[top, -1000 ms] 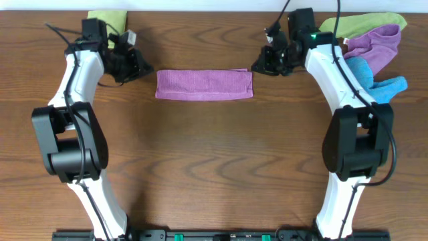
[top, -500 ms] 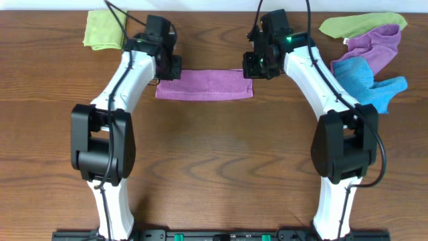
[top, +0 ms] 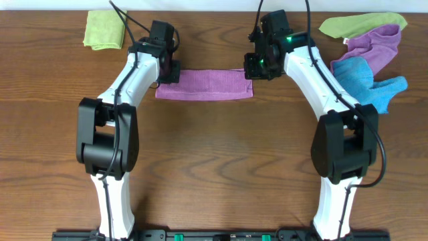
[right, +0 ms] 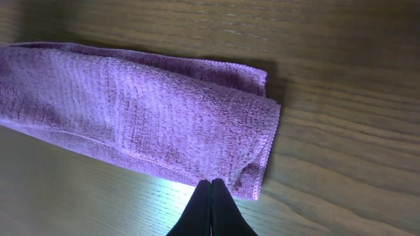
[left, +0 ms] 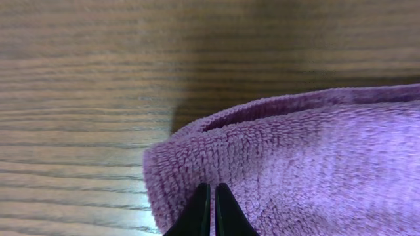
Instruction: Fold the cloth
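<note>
The purple cloth (top: 204,85) lies on the wooden table as a long folded strip. My left gripper (top: 167,72) is at its far left corner. In the left wrist view the fingers (left: 211,187) are shut, with their tips over the cloth's (left: 302,164) rounded corner. My right gripper (top: 254,67) is at the far right corner. In the right wrist view the fingers (right: 210,183) are shut, with their tips at the near edge of the cloth (right: 131,111), close to its right end. I see no fabric pinched in either gripper.
A folded green cloth (top: 103,30) lies at the back left. A pile at the back right holds a green cloth (top: 354,25), a purple cloth (top: 378,43) and a blue cloth (top: 368,77). Bare wood table (top: 214,154) stretches in front.
Both arms swung inward from beside the strip to its two far corners. The left gripper came from near the green cloth. In the last half second only the left arm shifted slightly.
</note>
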### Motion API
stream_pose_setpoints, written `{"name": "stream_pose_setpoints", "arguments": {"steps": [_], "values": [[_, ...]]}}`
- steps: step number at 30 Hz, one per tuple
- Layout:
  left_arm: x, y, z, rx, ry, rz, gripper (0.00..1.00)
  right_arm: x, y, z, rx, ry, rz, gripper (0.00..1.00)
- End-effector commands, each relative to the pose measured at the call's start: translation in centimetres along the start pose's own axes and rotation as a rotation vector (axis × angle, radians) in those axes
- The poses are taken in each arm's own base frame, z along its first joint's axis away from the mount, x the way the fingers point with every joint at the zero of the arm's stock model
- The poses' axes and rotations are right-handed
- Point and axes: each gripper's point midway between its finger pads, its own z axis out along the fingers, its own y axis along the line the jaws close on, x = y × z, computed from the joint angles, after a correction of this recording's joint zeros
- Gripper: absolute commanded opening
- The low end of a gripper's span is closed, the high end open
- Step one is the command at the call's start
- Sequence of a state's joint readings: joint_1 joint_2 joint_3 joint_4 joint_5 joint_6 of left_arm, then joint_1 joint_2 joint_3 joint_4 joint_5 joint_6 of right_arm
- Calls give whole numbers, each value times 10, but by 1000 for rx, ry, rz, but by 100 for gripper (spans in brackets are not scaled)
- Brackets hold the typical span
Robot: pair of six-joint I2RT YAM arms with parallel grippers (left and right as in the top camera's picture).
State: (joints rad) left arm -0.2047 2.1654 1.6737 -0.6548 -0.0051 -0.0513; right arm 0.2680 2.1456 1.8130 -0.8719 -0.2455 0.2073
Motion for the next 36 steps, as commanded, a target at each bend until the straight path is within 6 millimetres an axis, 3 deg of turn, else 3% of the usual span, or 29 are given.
{"name": "stream_pose_setpoints", "arguments": {"steps": [1, 4, 6, 8, 9, 12, 18, 25, 29, 36], "values": [[14, 1, 17, -5, 51, 4, 6, -4, -5, 0, 25, -8, -12, 2], [18, 2, 27, -8, 68, 5, 6, -5, -10, -1, 31, -10, -5, 4], [25, 2, 37, -10, 93, 6, 6, -4, -13, -2, 35, -6, 3, 39], [30, 1, 44, -10, 113, 5, 6, -3, -16, -3, 38, 0, 3, 59], [32, 1, 47, -9, 121, 4, 6, -3, -18, -3, 39, 2, -3, 75], [33, 1, 48, -9, 125, 4, 6, -2, -25, -5, 17, 12, -12, 89], [35, -3, 48, 15, 132, 3, 6, -1, -28, 0, -239, 42, 37, 99], [35, -3, 48, 16, 133, 3, 6, 15, -27, 30, -473, 133, 118, 94], [36, -7, 48, 35, 136, 2, 6, 20, -25, 46, -479, 151, 123, 95], [36, -11, 47, 58, 138, 1, 6, 19, -20, 56, -483, 145, 107, 98]]}}
